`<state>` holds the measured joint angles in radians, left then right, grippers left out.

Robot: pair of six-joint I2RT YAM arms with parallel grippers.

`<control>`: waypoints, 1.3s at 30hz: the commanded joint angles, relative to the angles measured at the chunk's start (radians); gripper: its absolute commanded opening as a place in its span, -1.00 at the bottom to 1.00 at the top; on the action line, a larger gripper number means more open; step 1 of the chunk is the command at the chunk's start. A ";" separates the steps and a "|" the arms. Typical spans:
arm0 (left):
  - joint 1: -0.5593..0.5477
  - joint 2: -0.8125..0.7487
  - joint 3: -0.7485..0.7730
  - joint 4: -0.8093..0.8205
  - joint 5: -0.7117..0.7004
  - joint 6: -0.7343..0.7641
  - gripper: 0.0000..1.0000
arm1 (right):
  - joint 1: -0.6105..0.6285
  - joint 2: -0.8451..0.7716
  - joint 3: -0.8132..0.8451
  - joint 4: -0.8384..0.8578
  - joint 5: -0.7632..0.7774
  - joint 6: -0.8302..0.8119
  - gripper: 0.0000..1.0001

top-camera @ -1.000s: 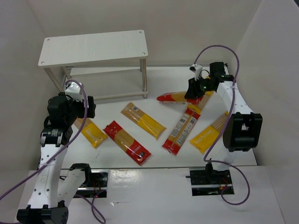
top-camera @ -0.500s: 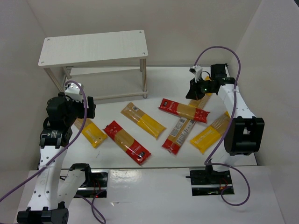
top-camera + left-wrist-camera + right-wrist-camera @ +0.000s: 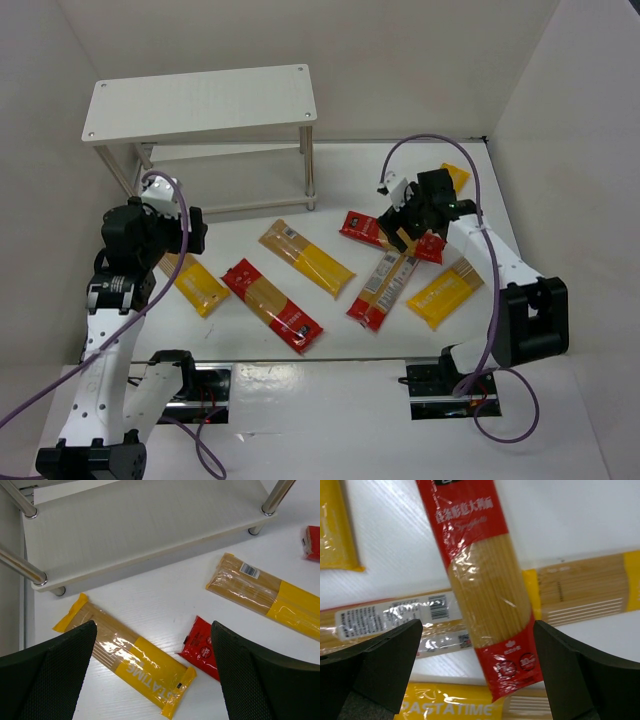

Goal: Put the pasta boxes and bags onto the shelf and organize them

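The white shelf (image 3: 200, 105) stands at the back left, its top board bare; its lower board (image 3: 145, 525) fills the top of the left wrist view. Several pasta packs lie on the table. My right gripper (image 3: 405, 222) (image 3: 480, 670) hovers open over a red pack (image 3: 362, 226) (image 3: 485, 590), which lies across a labelled pack (image 3: 385, 288) (image 3: 390, 615) and touches neither finger. A yellow pack (image 3: 445, 293) (image 3: 450, 707) lies beside them. My left gripper (image 3: 192, 232) (image 3: 152, 627) is open above a yellow pack (image 3: 197, 287) (image 3: 125, 660) and a red pack (image 3: 271, 305) (image 3: 202, 647).
A yellow-orange pack (image 3: 306, 258) (image 3: 267, 595) lies in the middle of the table. Another yellow pack (image 3: 454, 177) sits at the far right by the wall. White walls close in the table on the left, back and right. The shelf's silver legs (image 3: 309, 170) stand near the packs.
My right gripper let go of the red pack it held lifted by one end; the pack now lies flat. The gripper has opened and moved toward me and lower over it. The left arm is still.
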<state>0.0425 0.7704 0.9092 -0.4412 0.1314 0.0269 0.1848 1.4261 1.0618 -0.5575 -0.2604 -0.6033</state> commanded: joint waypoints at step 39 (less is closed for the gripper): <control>0.042 0.040 -0.009 0.018 0.106 0.087 1.00 | 0.012 0.436 0.158 0.065 -0.053 -0.276 1.00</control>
<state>0.0776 0.8104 0.9089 -0.4435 0.2123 0.1024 0.1963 1.8389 1.1973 -0.5144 -0.3134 -0.8650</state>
